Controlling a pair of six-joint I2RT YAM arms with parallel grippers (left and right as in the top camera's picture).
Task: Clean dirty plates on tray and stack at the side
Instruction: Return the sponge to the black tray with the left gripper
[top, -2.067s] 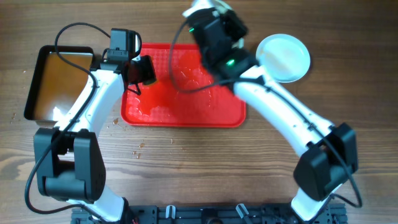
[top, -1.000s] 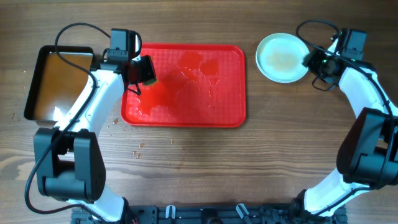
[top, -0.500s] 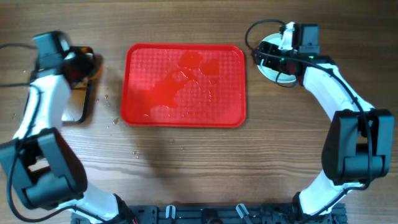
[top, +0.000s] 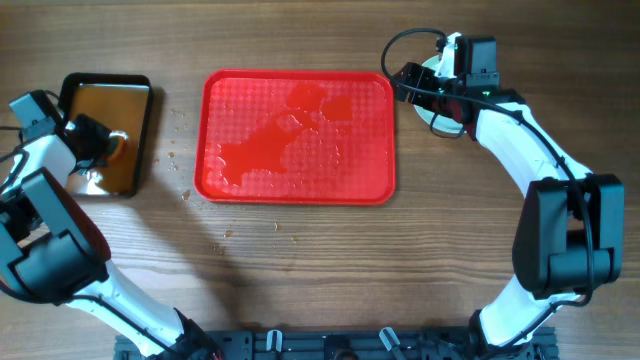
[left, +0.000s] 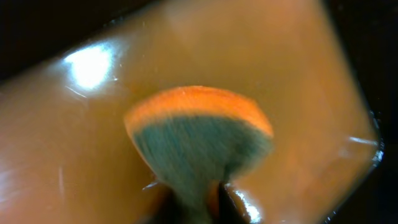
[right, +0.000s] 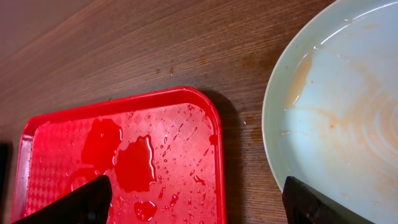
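Plate (right: 348, 124) rim could be clipped by the wide-apart right gripper (right: 202, 199) nearby; left gripper's (left: 196, 206) hold on sponge (left: 199, 137) unclear.

Place: a robot test bench, as far as I can see, laid out for washing up.
Mounting: my left arm (top: 30, 165) and my right arm (top: 515, 135) both rise from a black rail (top: 330, 345) at the near edge of the table (top: 300, 260).
Wiring: a loose black cable (top: 410, 40) loops in the open over my right arm.
Surface: a plain wood-grain top, spotted with small drops.
Props: a wet red tray (top: 360, 150), a black pan (top: 105, 79) of brown water with a sponge (left: 199, 143) in it, and a pale plate (right: 336, 137) straight on the wood.
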